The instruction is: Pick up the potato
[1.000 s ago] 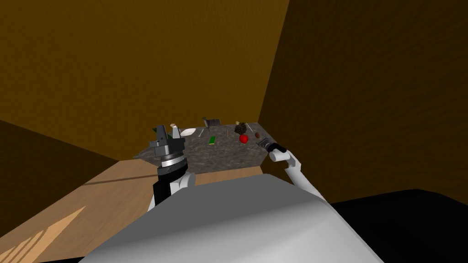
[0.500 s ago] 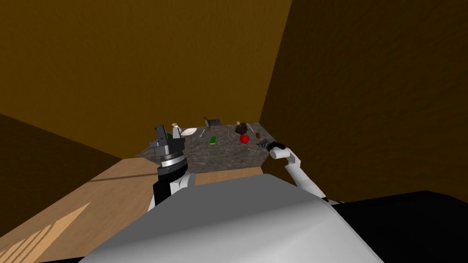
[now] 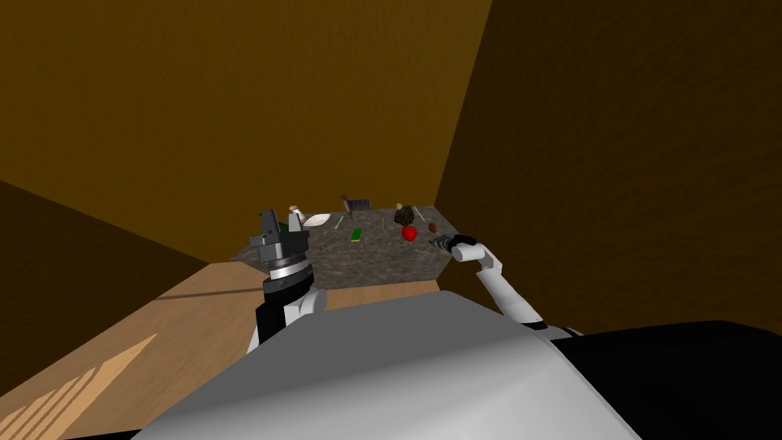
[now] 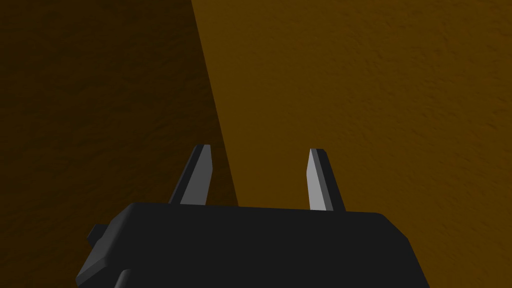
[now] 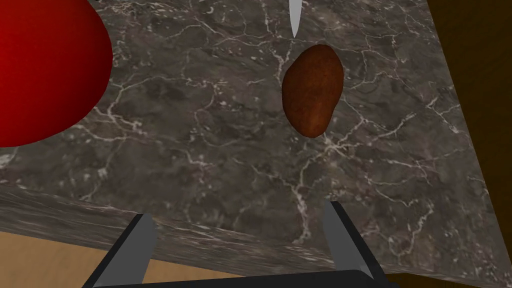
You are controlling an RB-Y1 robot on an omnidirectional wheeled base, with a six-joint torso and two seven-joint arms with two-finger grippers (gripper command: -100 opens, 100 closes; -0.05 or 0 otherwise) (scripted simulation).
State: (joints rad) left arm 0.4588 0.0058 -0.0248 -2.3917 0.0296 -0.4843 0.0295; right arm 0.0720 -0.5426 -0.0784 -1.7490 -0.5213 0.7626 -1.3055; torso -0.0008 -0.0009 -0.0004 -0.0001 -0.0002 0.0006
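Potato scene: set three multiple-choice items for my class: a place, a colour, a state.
1. Where is the potato? A. on the floor B. on the dark stone table C. in a bowl
2. What colour is the round fruit near it? A. red B. blue C. yellow
3. How is the right tool? A. shut on the potato B. open, empty C. shut on a knife
Answers: 1 B, it rests on the veined table; 2 A, plainly red; 3 B, fingers apart, short of the potato.
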